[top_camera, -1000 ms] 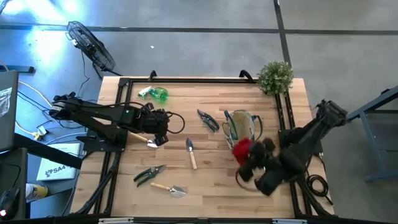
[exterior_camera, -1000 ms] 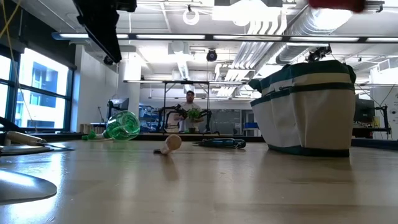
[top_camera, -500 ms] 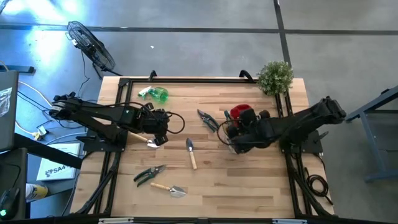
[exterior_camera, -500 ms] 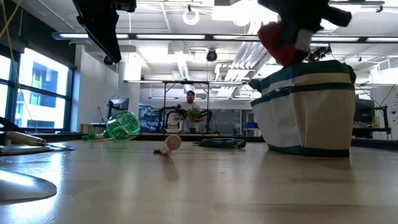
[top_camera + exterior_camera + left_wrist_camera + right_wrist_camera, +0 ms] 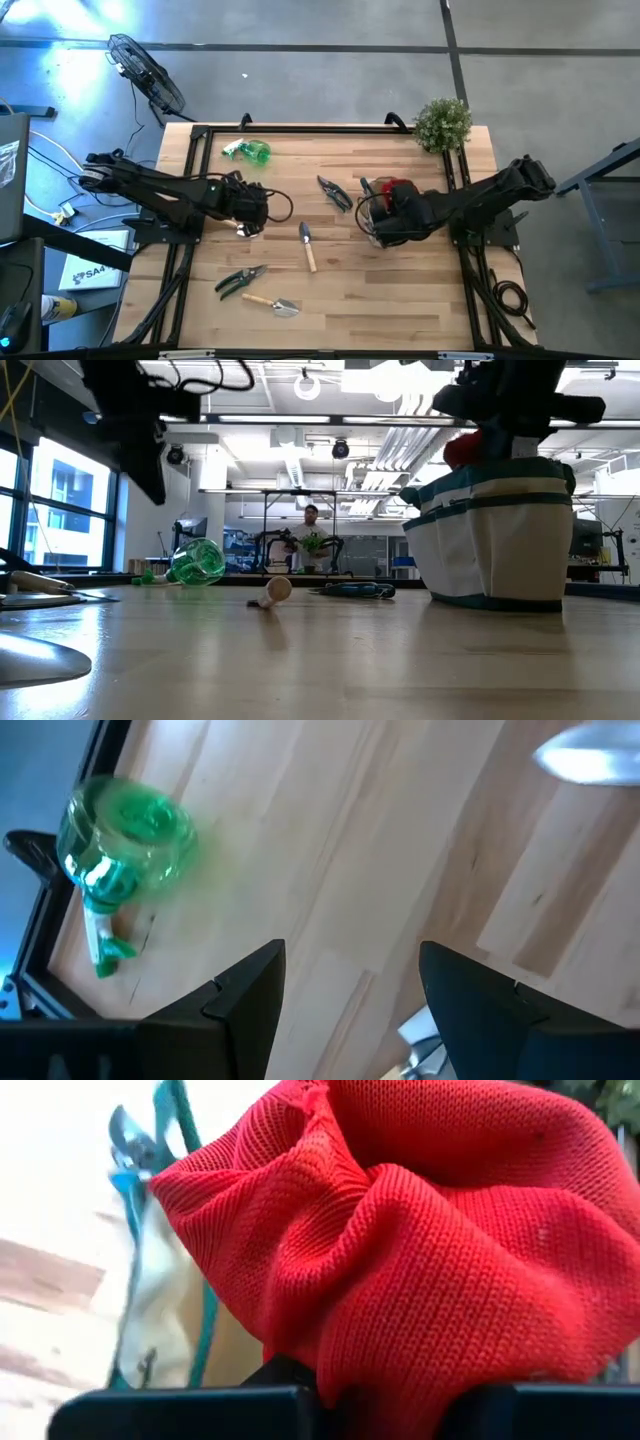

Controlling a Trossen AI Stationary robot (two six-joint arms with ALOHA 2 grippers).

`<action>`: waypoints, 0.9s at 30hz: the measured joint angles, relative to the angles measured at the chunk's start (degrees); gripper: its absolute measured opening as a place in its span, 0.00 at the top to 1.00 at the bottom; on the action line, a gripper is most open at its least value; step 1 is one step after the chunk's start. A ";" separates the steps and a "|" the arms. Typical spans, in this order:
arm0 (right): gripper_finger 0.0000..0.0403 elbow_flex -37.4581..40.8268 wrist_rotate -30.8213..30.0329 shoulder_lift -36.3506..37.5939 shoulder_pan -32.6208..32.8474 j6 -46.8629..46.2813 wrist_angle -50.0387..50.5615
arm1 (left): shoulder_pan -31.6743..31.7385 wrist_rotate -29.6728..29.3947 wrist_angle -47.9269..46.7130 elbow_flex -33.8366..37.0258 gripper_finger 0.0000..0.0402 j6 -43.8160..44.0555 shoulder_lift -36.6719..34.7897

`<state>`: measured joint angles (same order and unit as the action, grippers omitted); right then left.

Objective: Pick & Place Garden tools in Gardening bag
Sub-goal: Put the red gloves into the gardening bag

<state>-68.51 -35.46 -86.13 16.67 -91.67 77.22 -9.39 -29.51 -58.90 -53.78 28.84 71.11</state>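
- Wooden-plank table (image 5: 340,290) framed by black rails, grey concrete floor around; a person stands far off in the workshop.
- Right gripper (image 5: 392,205) clamps the red glove (image 5: 397,190) over the gardening bag (image 5: 495,535).
- Left gripper (image 5: 250,212) hovers, fingers apart, empty.

1. Table (image 5: 340,275): pale wooden planks, smooth, with a soft sheen.
2. Red glove (image 5: 440,1250): coarse knitted cloth, matt and ribbed.
3. Gardening bag (image 5: 495,535): soft matt fabric, beige with dark green trim.
4. Spray bottle (image 5: 125,835): translucent green, glossy, probably plastic.
5. Trowel (image 5: 307,245): pale wooden handle, dull grey metal blade.
6. Left gripper (image 5: 345,1010) fingers: dark, smooth, matt.
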 joint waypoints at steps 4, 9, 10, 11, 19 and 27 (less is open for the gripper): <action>0.90 0.04 6.36 0.00 -0.29 0.97 -2.27 | 0.00 0.05 0.36 1.24 0.45 -0.07 0.00; 0.90 0.04 10.95 -1.10 -1.51 2.29 -3.77 | 0.02 -0.96 0.86 1.27 0.45 -0.08 0.00; 0.89 0.04 11.51 -1.37 -2.04 2.96 -3.84 | 0.01 -1.05 0.86 1.27 0.45 -0.09 0.00; 0.87 0.04 11.69 -1.51 -2.43 3.31 -3.91 | 0.00 -1.08 0.86 1.27 0.45 -0.07 0.00; 0.66 0.04 10.86 -2.03 -4.37 12.25 -8.33 | 0.00 -1.06 0.69 1.27 0.45 0.28 0.02; 0.52 0.04 10.93 -2.08 -4.42 11.59 -8.47 | 0.01 1.56 0.78 1.27 0.45 0.30 0.02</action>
<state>-68.47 -24.52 -88.20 12.25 -80.07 68.75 -9.38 -27.95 -58.12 -52.51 29.14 71.13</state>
